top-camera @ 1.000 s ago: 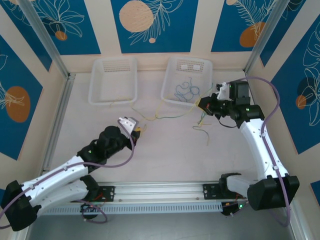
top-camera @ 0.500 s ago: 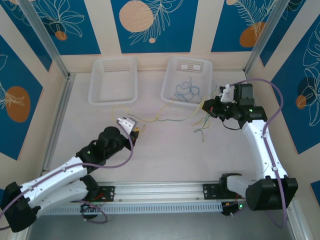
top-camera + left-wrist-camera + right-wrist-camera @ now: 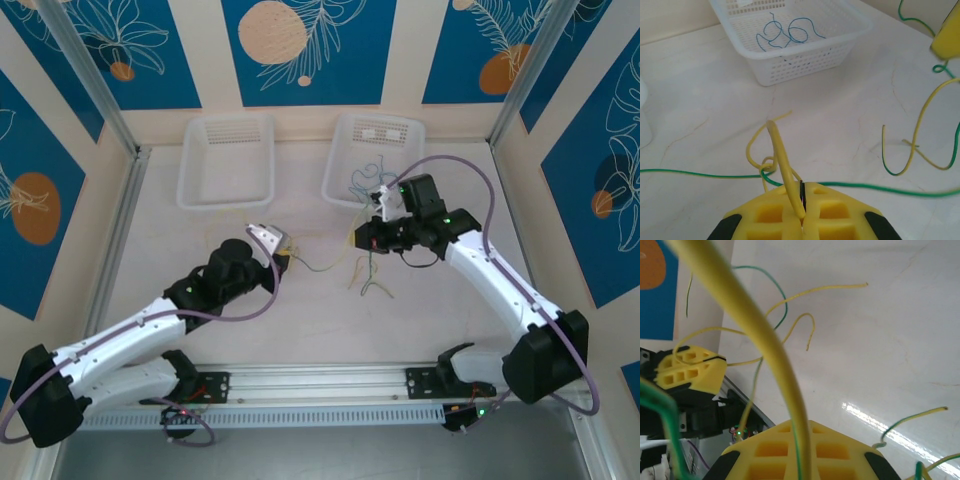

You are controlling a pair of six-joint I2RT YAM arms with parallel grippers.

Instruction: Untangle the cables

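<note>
Over desk (image 3: 330,330), pinching yellow cable (image 3: 777,150) in left fingers (image 3: 770,215), yellow-green pair (image 3: 767,345) in right fingers (image 3: 770,455); bring right hand quickly toward left, easing knot (image 3: 767,167).

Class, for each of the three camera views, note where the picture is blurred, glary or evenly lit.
Right wrist view: the yellow cable nearest the lens is thick and blurred, and a bright glare streak lies on the table. Left wrist view: the basket is sharp, the left gripper softer. Top view: even light, faint shadows, cables thin and hard to trace.
</note>
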